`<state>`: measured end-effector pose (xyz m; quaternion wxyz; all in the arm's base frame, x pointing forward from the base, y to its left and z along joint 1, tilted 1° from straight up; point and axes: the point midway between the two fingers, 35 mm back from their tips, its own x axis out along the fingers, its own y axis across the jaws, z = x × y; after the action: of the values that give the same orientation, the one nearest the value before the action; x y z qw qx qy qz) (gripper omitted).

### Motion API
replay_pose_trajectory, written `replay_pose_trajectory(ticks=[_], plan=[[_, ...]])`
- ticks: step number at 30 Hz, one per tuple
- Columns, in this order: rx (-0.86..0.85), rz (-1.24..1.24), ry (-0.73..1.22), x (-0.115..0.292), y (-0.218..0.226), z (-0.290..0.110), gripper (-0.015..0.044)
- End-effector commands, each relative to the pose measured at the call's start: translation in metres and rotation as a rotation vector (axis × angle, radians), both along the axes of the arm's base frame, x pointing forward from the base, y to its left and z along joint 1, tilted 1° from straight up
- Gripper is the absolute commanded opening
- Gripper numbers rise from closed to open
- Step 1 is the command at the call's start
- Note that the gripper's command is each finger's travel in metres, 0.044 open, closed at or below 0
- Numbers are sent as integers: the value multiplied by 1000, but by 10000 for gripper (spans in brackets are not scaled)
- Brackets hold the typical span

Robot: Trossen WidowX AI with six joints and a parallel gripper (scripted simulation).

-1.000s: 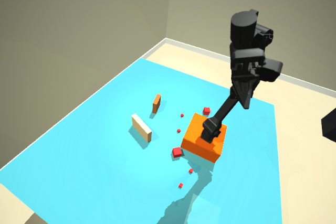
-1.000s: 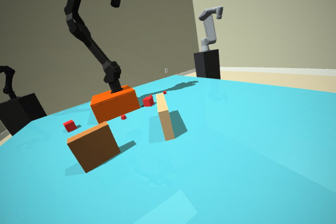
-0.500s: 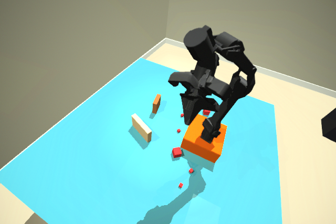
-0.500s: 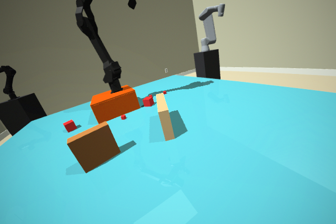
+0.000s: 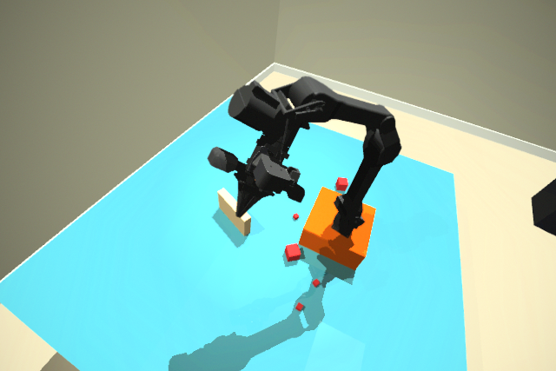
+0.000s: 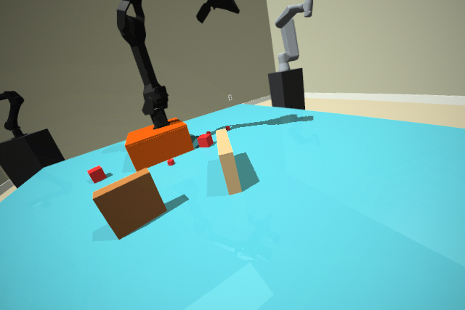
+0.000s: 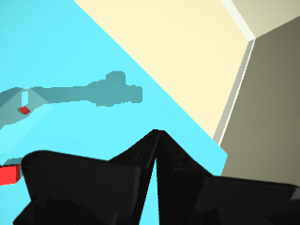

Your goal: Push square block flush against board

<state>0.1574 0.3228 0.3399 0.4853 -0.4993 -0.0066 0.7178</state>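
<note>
The square block (image 6: 129,203) is a thin brown slab standing on edge on the blue table (image 6: 338,186), in front of the arm's base. The board (image 5: 233,217) (image 6: 229,164) is a beige plank standing on its long edge, apart from the block with a clear gap between them. My gripper (image 5: 241,213) (image 6: 235,9) (image 7: 157,135) is shut and empty, with its fingertips pressed together. It hangs high in the air above the table, touching neither part. In the top view my wrist hides the block and overlaps the board.
My arm stands on an orange base box (image 5: 336,232) (image 6: 158,145). Several small red cubes lie around it, such as a red cube (image 5: 293,251) (image 6: 205,139) near the board. A grey arm on a black pedestal (image 6: 287,88) and another black pedestal (image 6: 26,152) stand beyond the table.
</note>
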Motion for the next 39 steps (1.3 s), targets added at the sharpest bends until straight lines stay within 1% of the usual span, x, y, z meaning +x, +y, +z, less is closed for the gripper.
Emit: replay_pose_trajectory(ticks=[1, 12, 24, 34, 39], plan=[[-75, -100, 40, 26, 1, -26, 0], [-282, -390, 148, 98, -13, -104, 0], [-509, -705, 258, 161, -57, -194, 0], [-703, -959, 339, 195, -111, -268, 0], [-716, -975, 344, 197, -115, -276, 0]])
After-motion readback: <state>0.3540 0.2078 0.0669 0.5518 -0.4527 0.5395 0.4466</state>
